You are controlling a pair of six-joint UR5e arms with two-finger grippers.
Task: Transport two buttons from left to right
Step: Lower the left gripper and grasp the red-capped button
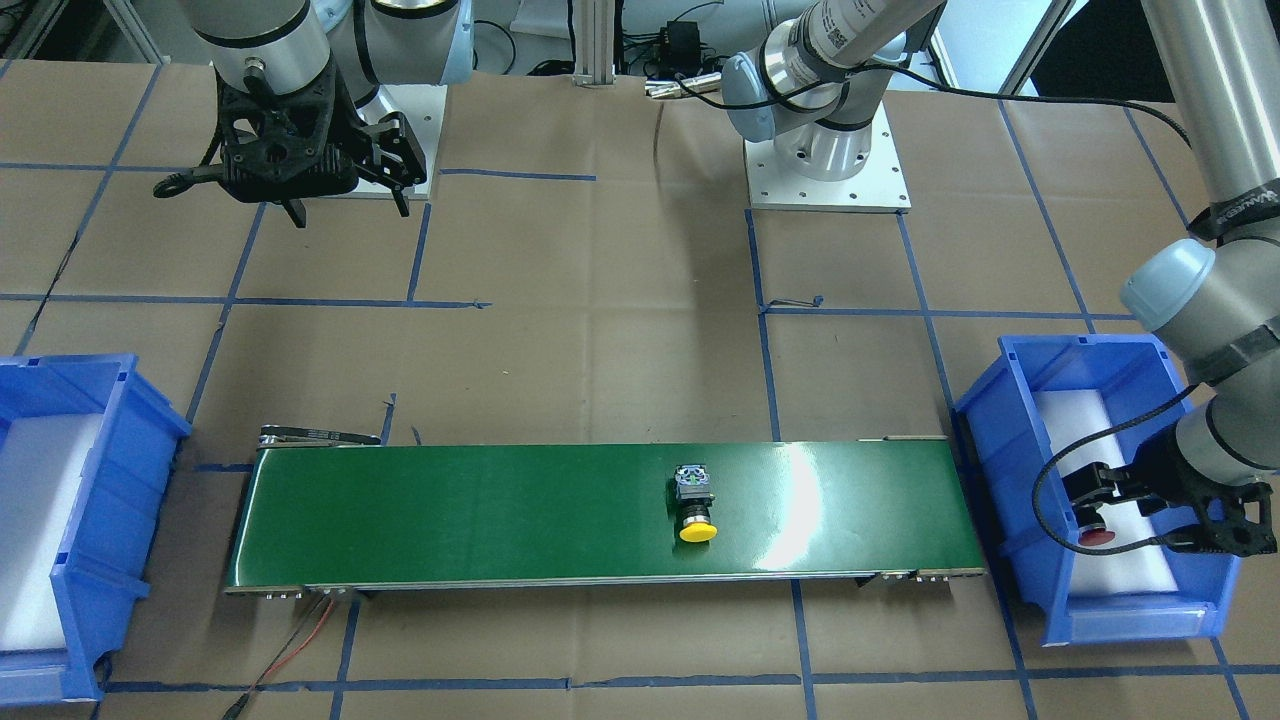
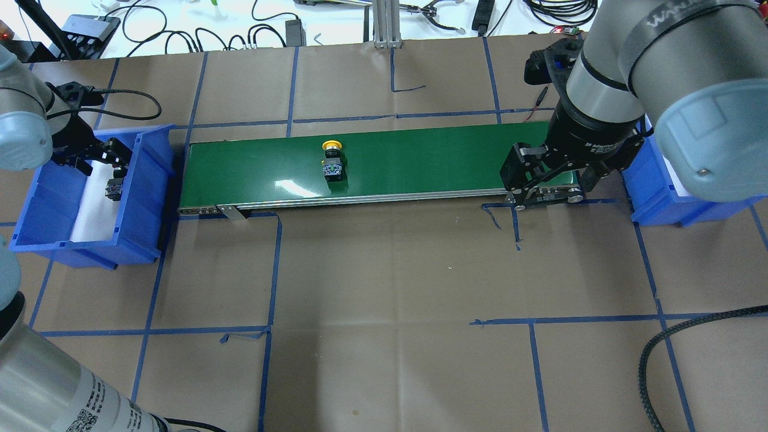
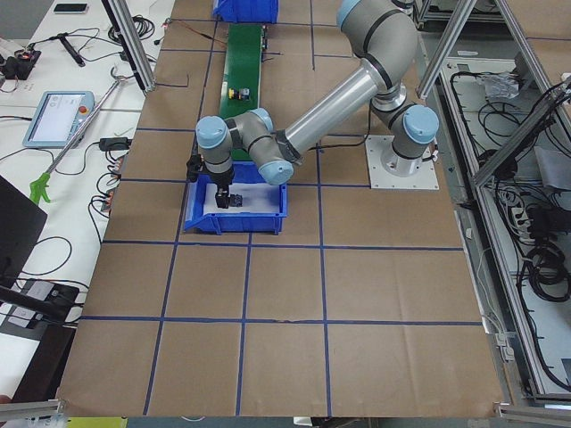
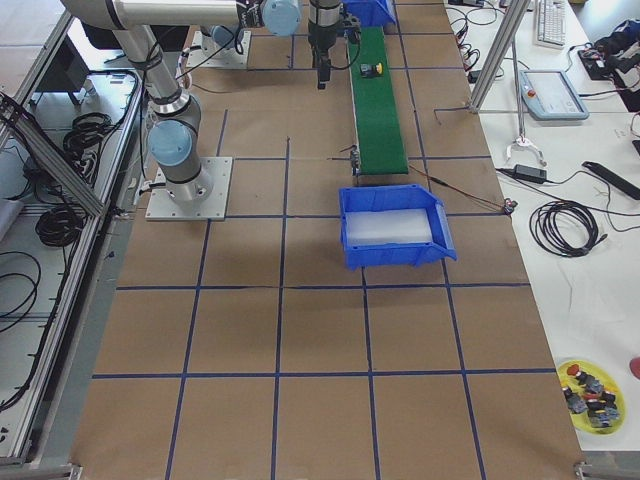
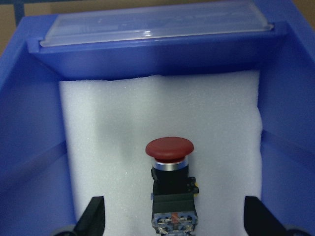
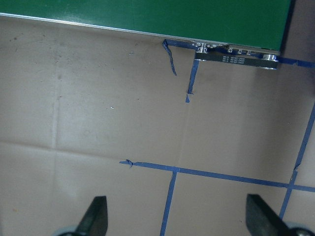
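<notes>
Left wrist view — left gripper (image 5: 173, 200) apart astride red button (image 5: 169, 149); right gripper (image 6: 176, 198) apart.

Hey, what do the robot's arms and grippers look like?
Both the left arm and right arm are silver-grey tubes with pale blue-grey joint caps and black lettered bands; the left bears a QR-code label. The left gripper and right gripper are black open frames with two jaws; a black cable loops to the left one.

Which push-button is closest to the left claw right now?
The red-capped push-button, lying on white foam in the blue plastic bin, directly under the open left claw. The yellow-capped push-button sits far off on the green conveyor belt.
</notes>
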